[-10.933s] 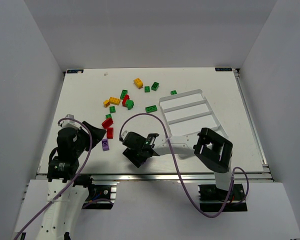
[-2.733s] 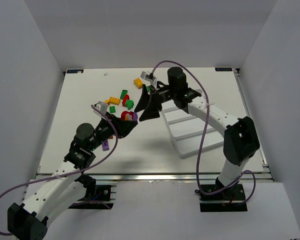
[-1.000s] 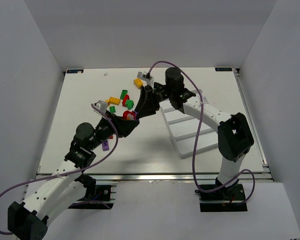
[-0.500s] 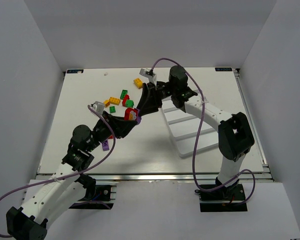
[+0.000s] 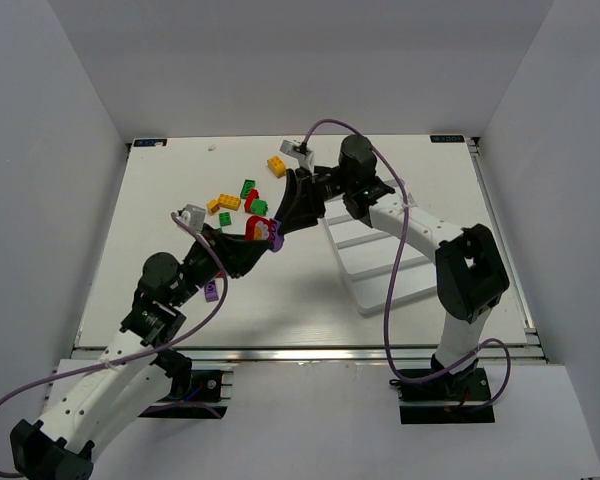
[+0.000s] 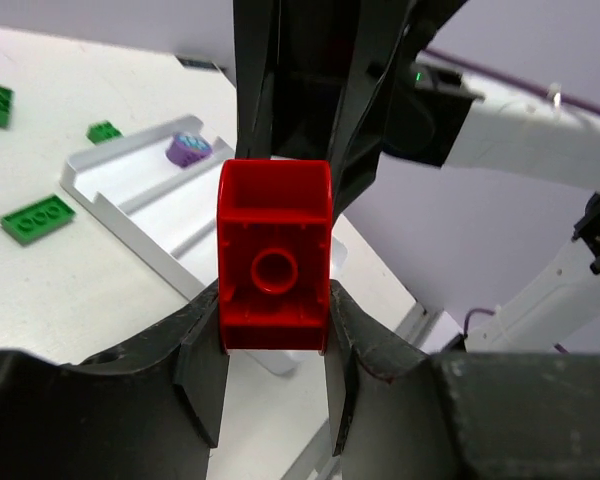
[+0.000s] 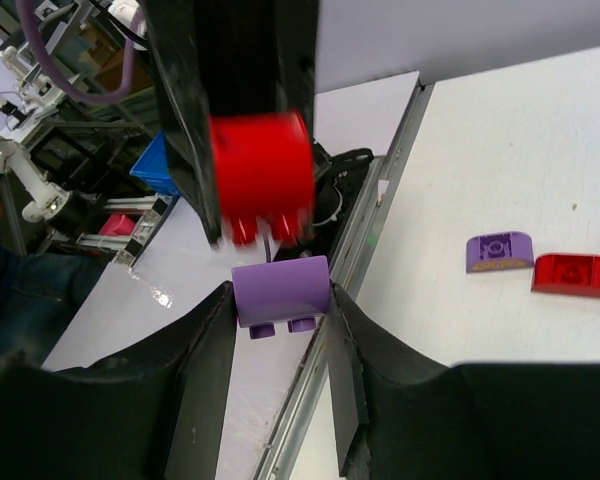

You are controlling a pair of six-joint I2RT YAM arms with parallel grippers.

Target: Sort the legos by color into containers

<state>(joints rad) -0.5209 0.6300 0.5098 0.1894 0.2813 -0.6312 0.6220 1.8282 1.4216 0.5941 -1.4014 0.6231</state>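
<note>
While the right gripper [image 5: 285,218] has held its clamp unchanged over the last second, the left gripper [image 5: 262,232] has tightened, and its arm has drawn back slightly toward the near left.

Top view: both grippers meet above the worktop [image 5: 180,180], just left of the tray [image 5: 380,285]. A red brick [image 5: 261,228] and a purple brick [image 5: 276,238] sit between them. Loose on the worktop, count:
- three yellow-orange bricks [image 5: 229,201]
- three green bricks [image 5: 248,187]
- two loose red bricks [image 5: 251,199]
- one loose purple brick [image 5: 211,291]

The arms may hide others.

Left wrist view: the left gripper is clenched on the red brick, whose hollow underside faces the camera. One purple piece [image 6: 187,148] already lies in a tray compartment. Three green bricks lie on the worktop beside the tray.

Right wrist view: the right gripper grasps the purple brick. The red brick sits directly above it, blurred, with a thin gap between the two. The pair appears to be coming apart, which would free each brick for its own colour compartment.
</note>
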